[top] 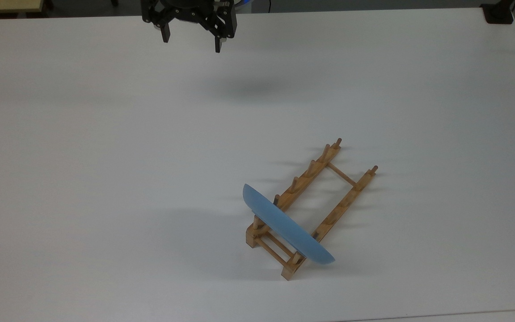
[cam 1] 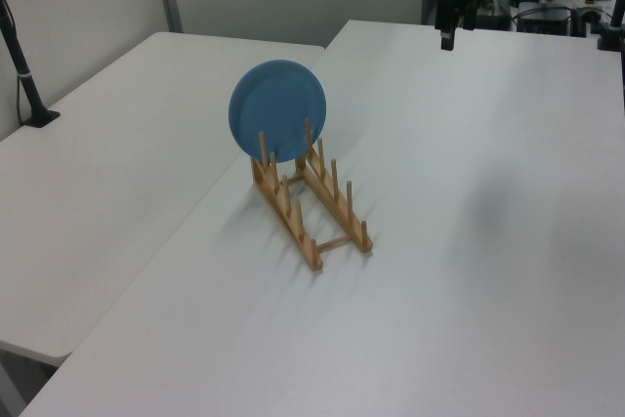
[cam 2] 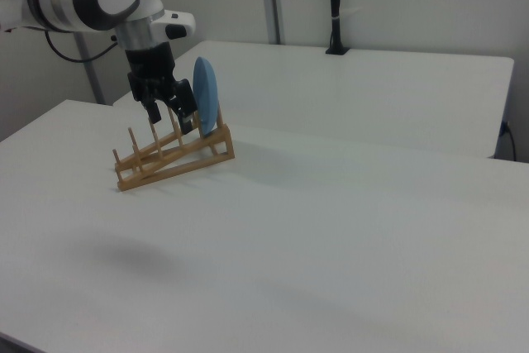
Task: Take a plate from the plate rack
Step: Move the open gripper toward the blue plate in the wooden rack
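High above the far edge of the white table, the gripper hangs with its two dark fingers spread apart and nothing between them, well away from the work it has to do. The plate stands on edge in the plate rack, slotted between pegs at the end of the rack nearest the top view's bottom, leaning a little so its blue face tips toward the rest of the rack. From the left view you see the disc nearly full on, rising well clear of the peg tops. That exposed upper rim looks to me like the place to take it: come across over the rack, turn the fingers so they straddle the thin edge rather than the broad face, and descend onto the topmost part of the rim, clear of the pegs. The plate looks smooth and glossy, so I would guess a shallow pinch could slip; a deeper bite seems wiser. Then lift straight along the slot, not sideways, or the light rack may drag along. Every other slot in the rack holds nothing.
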You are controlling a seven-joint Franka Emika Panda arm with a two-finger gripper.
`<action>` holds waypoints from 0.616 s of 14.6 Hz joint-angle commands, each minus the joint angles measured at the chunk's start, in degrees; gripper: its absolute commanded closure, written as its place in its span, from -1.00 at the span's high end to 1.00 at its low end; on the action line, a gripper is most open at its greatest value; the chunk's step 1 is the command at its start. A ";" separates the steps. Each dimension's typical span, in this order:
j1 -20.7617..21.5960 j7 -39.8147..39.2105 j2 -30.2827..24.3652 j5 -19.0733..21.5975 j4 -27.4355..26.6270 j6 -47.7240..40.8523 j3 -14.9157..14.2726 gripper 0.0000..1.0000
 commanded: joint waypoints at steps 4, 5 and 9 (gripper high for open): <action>-0.60 -0.94 1.64 -0.50 1.20 -1.37 0.31 1.00; -0.60 -1.02 1.64 -0.50 1.20 -1.37 0.23 1.00; -0.60 -0.85 1.81 -0.06 1.20 2.05 -0.04 1.00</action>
